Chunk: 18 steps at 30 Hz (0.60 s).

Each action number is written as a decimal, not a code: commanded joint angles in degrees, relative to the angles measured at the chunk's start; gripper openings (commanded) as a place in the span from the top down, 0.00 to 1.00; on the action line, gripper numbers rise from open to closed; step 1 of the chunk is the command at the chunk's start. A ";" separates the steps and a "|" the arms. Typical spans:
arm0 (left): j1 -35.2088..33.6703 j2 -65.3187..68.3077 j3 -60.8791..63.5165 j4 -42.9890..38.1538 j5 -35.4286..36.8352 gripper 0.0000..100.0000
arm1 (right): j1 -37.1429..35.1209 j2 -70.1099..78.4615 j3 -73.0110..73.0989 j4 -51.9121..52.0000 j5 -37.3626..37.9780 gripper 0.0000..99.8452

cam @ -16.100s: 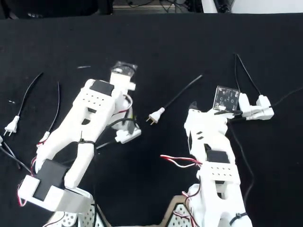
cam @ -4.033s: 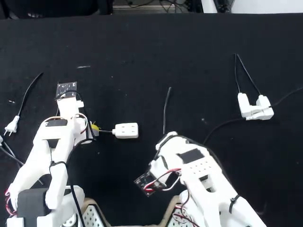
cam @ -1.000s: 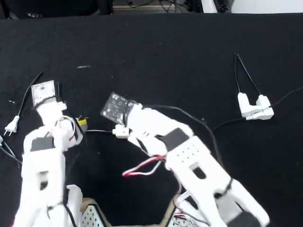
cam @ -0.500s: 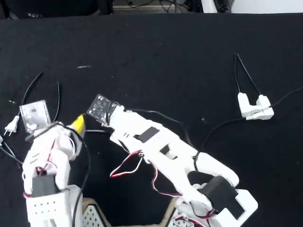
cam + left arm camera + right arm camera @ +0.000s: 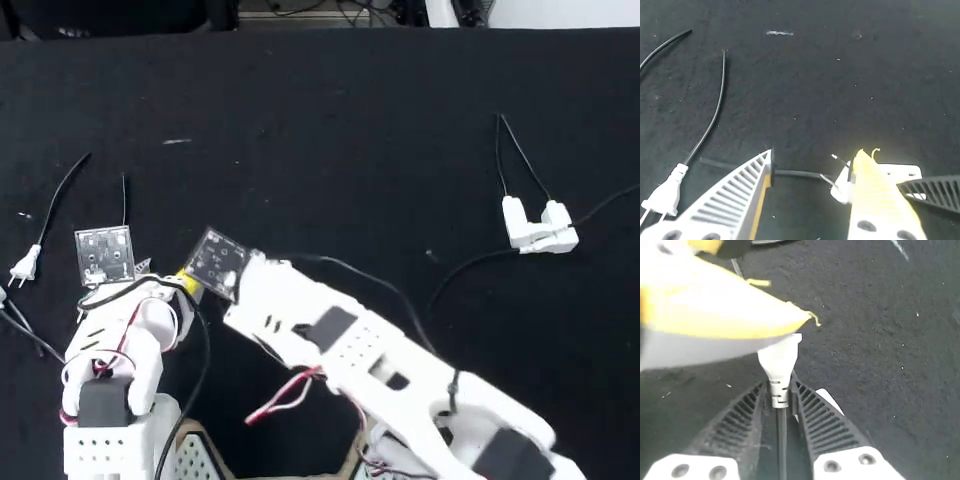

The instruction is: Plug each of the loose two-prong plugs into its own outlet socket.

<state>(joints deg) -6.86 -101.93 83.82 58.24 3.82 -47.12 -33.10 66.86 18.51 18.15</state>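
Clamped tight in the right claw (image 5: 778, 384): a white two-prong plug (image 5: 780, 357), low over the black tabletop (image 5: 330, 120) at left centre of the high view. Spread wide just beside it, the left claw (image 5: 815, 155). At far left, a loose plug (image 5: 22, 266); at right, well apart, white outlet sockets (image 5: 540, 228).

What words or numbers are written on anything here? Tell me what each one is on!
There are none to read: no word, number or sign is legible anywhere.
Square boards on the arms' wrists: tiny marks, too small to read.
White plug and white socket: no print that can be made out.
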 commanded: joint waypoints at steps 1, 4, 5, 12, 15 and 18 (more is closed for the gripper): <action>0.48 -0.18 -0.84 -0.79 0.09 0.74 | -1.23 -5.41 0.75 -1.32 -0.53 0.99; 0.40 -0.18 -0.84 -0.62 -0.26 0.74 | -0.88 -6.37 1.89 -1.23 -0.18 0.99; 0.40 -0.18 -0.84 -0.62 -1.05 0.74 | -0.79 -6.37 2.15 -1.23 -0.18 0.99; 0.40 0.09 -0.75 -0.62 -2.20 0.74 | -0.79 -6.29 -1.10 10.29 -0.18 0.99; 0.40 -0.18 0.57 -0.62 -2.20 0.74 | 0.35 -6.64 -5.85 23.65 -0.09 0.99; 0.66 -0.18 0.84 -0.62 -2.20 0.74 | 1.85 -6.64 -7.08 33.85 0.00 0.99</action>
<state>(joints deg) -6.77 -101.93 85.41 58.24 2.24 -47.38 -37.85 63.78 42.68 18.15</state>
